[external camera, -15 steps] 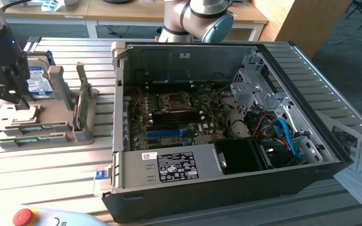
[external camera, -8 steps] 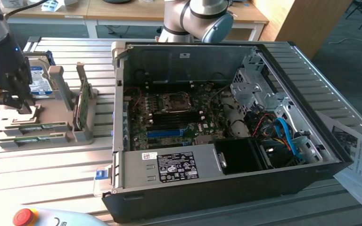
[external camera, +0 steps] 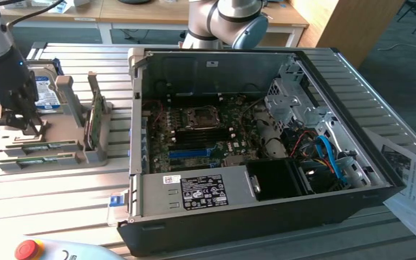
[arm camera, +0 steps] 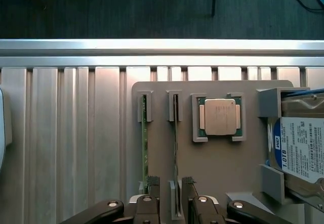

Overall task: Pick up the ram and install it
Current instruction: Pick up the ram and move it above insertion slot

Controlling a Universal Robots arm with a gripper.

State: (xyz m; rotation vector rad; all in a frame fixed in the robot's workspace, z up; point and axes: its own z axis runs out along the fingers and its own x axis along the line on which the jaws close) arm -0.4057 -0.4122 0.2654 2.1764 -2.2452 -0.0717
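STEP: you are working the pick-up | HAND: standing part open, empty, straddling the long narrow green ram stick | WHERE: sitting edge-up in grey slotted holder | NEXT: likely calling for square, centred closing.

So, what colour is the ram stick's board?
Green: the long, narrow ram stick, seen edge-on; clearest in the wrist view.
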